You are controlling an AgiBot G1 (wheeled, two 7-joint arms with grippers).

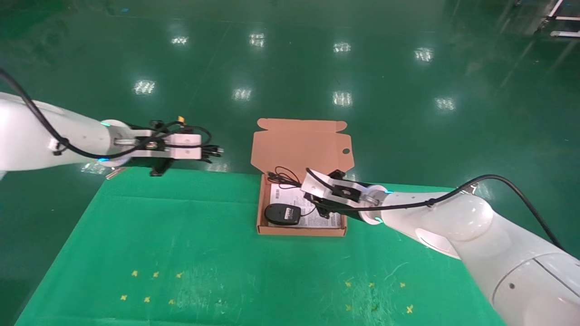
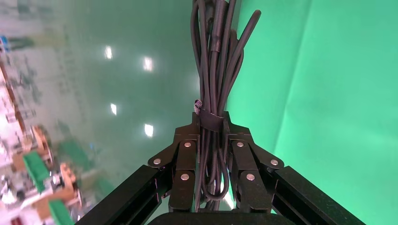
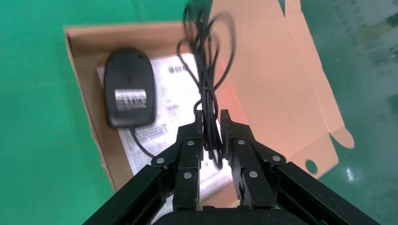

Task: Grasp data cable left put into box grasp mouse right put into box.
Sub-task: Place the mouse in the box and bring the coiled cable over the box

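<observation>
You had the mouse (image 1: 282,214) lying in the box (image 1: 260,213), right gripper (image 3: 211,123) pinched on its cord (image 3: 206,70), while the left gripper (image 2: 210,123), far left, clamped the data cable (image 2: 217,61), unboxed

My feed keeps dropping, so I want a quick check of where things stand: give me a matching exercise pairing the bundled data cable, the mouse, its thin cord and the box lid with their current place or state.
Things:
1. thick black bundled data cable
2. small black oval mouse
3. thin black mouse cord
4. orange-brown cardboard box lid

Places or states:
A. lying underside up inside the box
B. open, folded back beyond the table edge
C. clamped in the left gripper, held off the table's far left corner
D. pinched between the right gripper fingers over the box

Pairs: 1-C, 2-A, 3-D, 4-B
</observation>
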